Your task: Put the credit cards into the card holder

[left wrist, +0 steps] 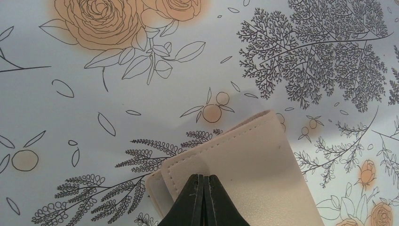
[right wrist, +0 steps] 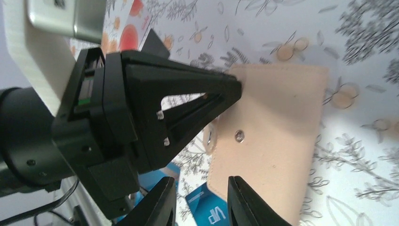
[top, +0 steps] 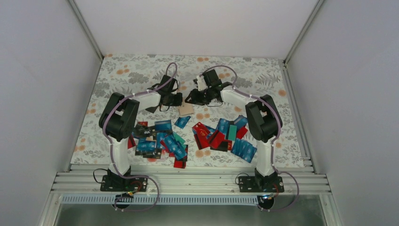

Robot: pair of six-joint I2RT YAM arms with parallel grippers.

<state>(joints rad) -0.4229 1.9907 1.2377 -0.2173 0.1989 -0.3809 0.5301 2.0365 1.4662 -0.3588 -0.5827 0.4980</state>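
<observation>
Left wrist view: the left fingers [left wrist: 190, 202] are squeezed shut and seem to pinch the flap edge, at 6 o'clock, of the soft, light card holder [left wrist: 254, 165]. It lies at 12 o'clock from the credit cards [top: 160, 140]. The right fingers [right wrist: 244, 202] are slightly apart and hold nothing.

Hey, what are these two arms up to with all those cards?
The left gripper is shut on an edge of the flat beige card holder, out on the flowered tablecloth. The right gripper hangs open beside the holder, holding nothing. The small blue, red and black credit cards lie scattered closer to the front, untouched.
</observation>
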